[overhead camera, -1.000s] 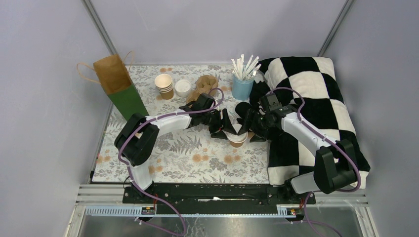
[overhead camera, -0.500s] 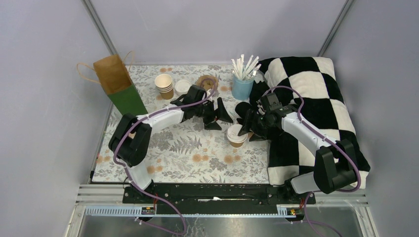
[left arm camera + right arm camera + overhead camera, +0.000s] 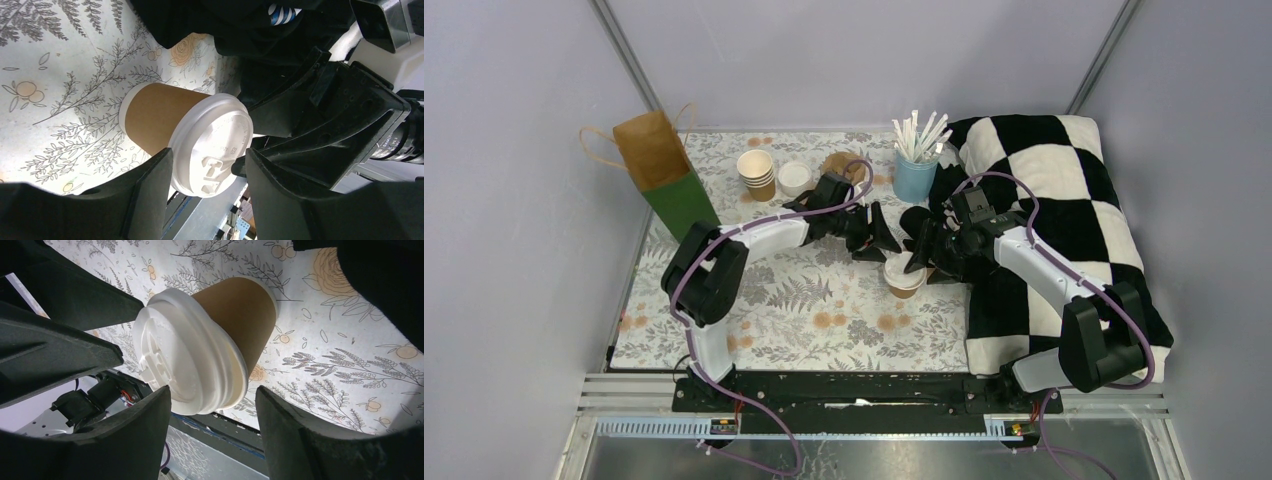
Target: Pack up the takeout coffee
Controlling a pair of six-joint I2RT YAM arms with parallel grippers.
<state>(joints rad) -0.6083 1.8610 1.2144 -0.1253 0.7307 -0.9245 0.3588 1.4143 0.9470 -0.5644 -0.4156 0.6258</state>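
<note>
1. From above, we saw the lidded kraft cup (image 3: 904,276) standing upright on the floral table (image 3: 804,300), close to the edge of the checked blanket (image 3: 1064,190). The left gripper (image 3: 879,240) sat just behind and to the left of it. The right gripper (image 3: 921,262) was at its right side.
2. In the left wrist view, the cup's white lid (image 3: 215,145) lay between the left gripper's (image 3: 209,155) spread fingers. We could not tell whether they clamped it.
3. In the right wrist view, the cup (image 3: 240,315) sat between the right gripper's (image 3: 214,390) parted fingers, with a sliver of table beside one. We could not tell whether they gripped it.
</note>
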